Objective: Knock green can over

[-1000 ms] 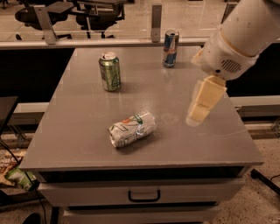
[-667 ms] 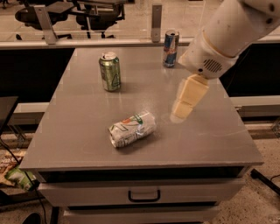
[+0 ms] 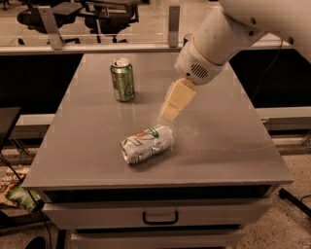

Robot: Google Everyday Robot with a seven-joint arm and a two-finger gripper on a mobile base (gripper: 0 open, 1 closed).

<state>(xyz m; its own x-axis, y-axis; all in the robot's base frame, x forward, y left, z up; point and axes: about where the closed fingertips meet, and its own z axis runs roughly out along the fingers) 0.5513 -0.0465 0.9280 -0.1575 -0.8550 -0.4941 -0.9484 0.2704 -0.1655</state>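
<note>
The green can [image 3: 122, 80] stands upright on the far left part of the grey table [image 3: 87, 146]; it is shiny green with pale markings and a silver top. My gripper [image 3: 171, 112] hangs from the white arm over the middle of the table, to the right of the can and a little nearer the front, apart from it. It is just above and behind the white wrinkled packet [image 3: 146, 144], which lies on its side.
The blue-and-silver can is hidden behind my arm at the table's far right. A drawer with a handle [image 3: 159, 217] is under the table's front edge. Office chairs [image 3: 97, 12] stand behind a rail at the back. Litter lies on the floor at the left [image 3: 19, 197].
My arm has swung left across the table, from its right side to its middle, closer to the green can. It now covers the blue-and-silver can. The cans and packet have not moved.
</note>
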